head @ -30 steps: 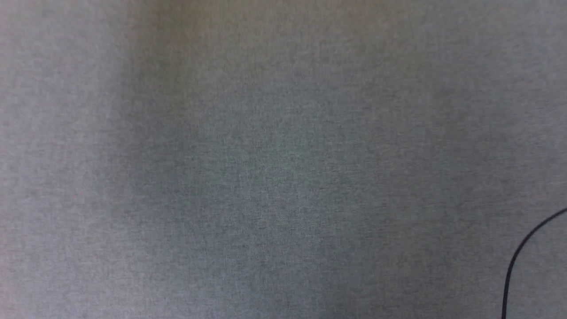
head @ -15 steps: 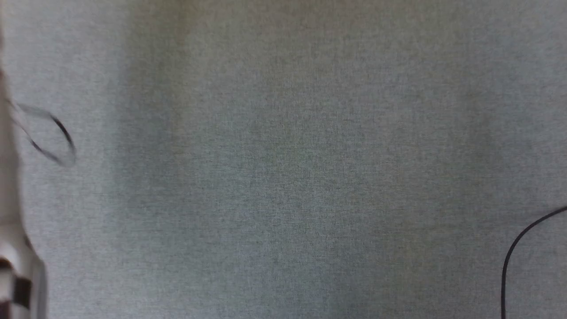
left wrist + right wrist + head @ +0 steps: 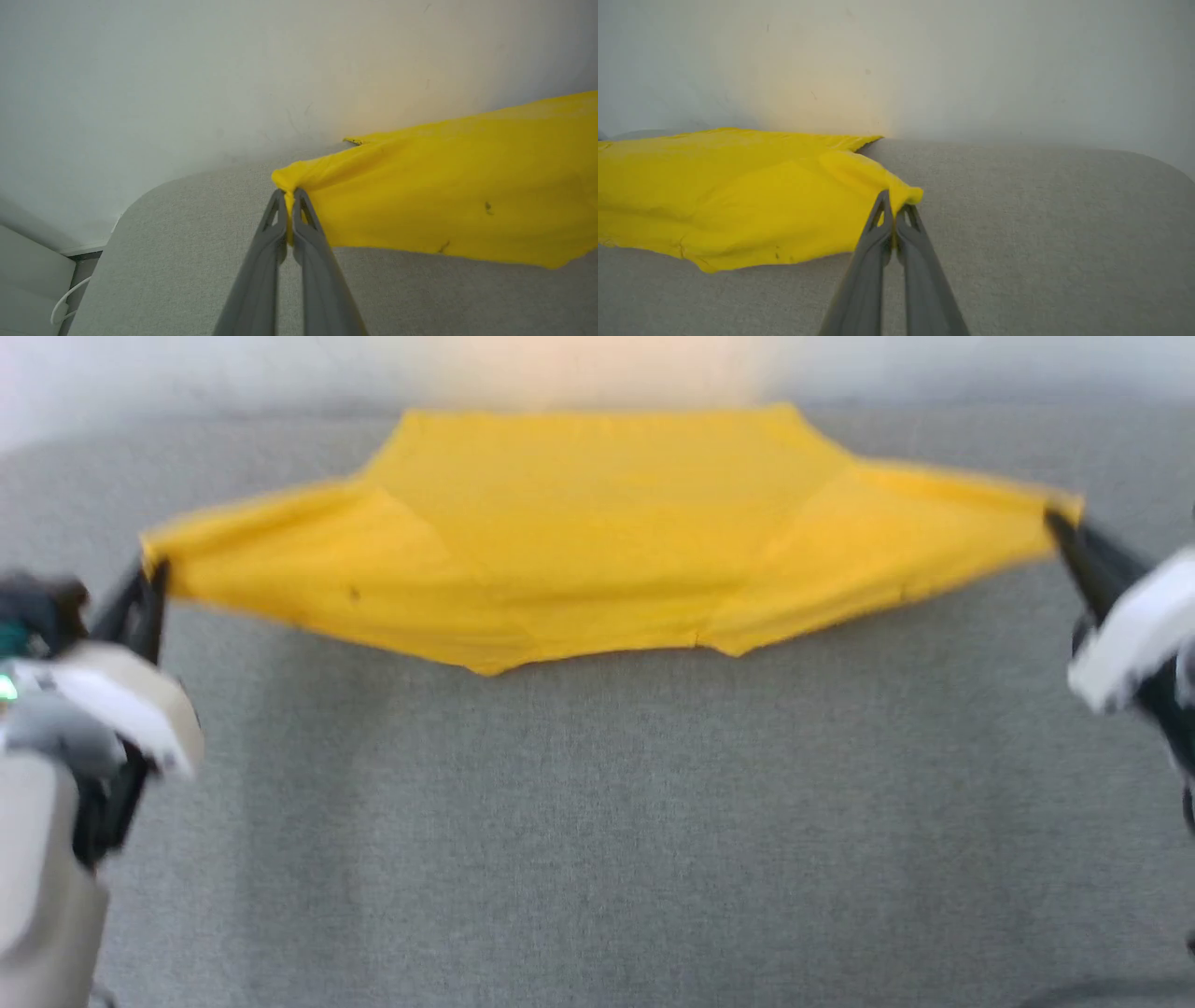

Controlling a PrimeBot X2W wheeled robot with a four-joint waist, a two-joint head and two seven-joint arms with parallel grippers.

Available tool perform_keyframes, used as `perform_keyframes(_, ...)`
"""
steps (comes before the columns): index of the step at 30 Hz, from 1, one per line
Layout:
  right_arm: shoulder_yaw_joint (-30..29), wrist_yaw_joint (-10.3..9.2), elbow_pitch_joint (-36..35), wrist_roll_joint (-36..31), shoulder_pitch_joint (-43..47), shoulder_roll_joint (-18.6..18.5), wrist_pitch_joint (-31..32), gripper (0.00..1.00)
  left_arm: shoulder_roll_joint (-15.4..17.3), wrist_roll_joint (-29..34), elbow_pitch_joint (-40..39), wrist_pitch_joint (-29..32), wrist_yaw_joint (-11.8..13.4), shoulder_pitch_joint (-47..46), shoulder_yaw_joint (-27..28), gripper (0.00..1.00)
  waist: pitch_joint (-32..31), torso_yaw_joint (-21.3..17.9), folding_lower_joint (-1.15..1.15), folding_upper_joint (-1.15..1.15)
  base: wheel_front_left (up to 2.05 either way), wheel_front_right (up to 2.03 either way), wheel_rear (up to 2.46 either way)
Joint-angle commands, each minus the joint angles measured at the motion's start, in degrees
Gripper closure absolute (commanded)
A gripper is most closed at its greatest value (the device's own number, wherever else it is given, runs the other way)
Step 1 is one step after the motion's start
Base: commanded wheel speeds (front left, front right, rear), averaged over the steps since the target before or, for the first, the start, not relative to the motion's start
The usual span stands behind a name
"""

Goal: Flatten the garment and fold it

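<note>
You're looking at a grey fabric-covered tabletop (image 3: pixel 597 821) that runs back to a pale wall (image 3: pixel 187 70). The garment (image 3: pixel 597 532) is at the far side of the tabletop, close to the wall, and is pulled out sideways into a long yellow band between your two arms. Only plain yellow cloth faces you. Its near edge dips into two soft points toward the middle, with a shadow on the tabletop beneath.

Your left gripper (image 3: pixel 154 581) is at the band's left end. In the left wrist view its fingers (image 3: pixel 306 224) are nearly together, pinching a bunched tip of the cloth. Your right gripper (image 3: pixel 1060 523) is at the right end, and the right wrist view shows its fingers (image 3: pixel 878 224) clamped the same way on the opposite tip.

A white cable (image 3: pixel 65 298) loops beside the tabletop's rounded corner. A few tiny dark specks (image 3: pixel 487 206) sit on the cloth near its lower edge.
</note>
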Motion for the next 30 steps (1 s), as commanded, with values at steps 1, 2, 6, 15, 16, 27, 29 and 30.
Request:
perform_keyframes(1,-0.69,-0.06,-1.44,0.29,2.85,-0.87,0.89,1.0,1.03,0.14,-1.56,1.81,0.37,3.21,-0.23,1.0,-7.75,-0.6,0.02,0.0,0.0,0.0,0.0)
perform_keyframes(2,-1.26,-0.06,-2.42,0.46,4.98,-1.11,1.81,1.0,1.86,0.31,-2.76,3.29,0.59,5.52,-0.47,1.0,-8.73,-0.63,0.02,0.0,0.0,0.0,0.0)
perform_keyframes(6,-3.2,-0.06,-5.42,1.01,11.31,-1.79,6.02,1.0,4.23,0.83,-6.51,8.07,1.0,12.39,-1.54,1.0,-11.44,-0.41,0.02,0.0,0.0,0.0,0.0)
perform_keyframes(15,-14.0,-0.06,-17.47,0.0,29.18,-1.19,21.86,1.0,7.9,-3.14,-18.17,15.34,3.54,30.52,0.77,1.0,-15.91,0.14,0.02,0.0,0.0,0.0,0.0)
perform_keyframes(16,-15.56,-0.06,-18.95,-0.13,31.15,-0.72,23.87,1.0,7.94,-3.66,-19.4,15.71,3.78,32.1,0.99,1.0,-16.12,0.26,0.02,0.0,0.0,0.0,0.0)
perform_keyframes(27,-28.74,-0.06,-33.18,-5.76,47.9,8.25,42.55,1.0,5.32,-8.39,-29.24,18.72,5.41,44.77,-0.05,1.0,-15.47,1.61,0.02,0.0,0.0,0.0,0.0)
perform_keyframes(29,-29.29,-0.06,-33.68,-7.8,48.97,9.69,42.91,1.0,3.37,-9.73,-30.26,18.25,5.49,45.79,-0.83,1.0,-14.84,1.73,0.02,0.0,0.0,0.0,0.0)
perform_keyframes(30,-29.12,-0.06,-33.58,-8.64,49.25,10.29,42.84,1.0,1.9,-11.1,-30.46,18.06,5.58,46.13,-1.07,1.0,-14.57,1.86,0.02,0.0,0.0,0.0,0.0)
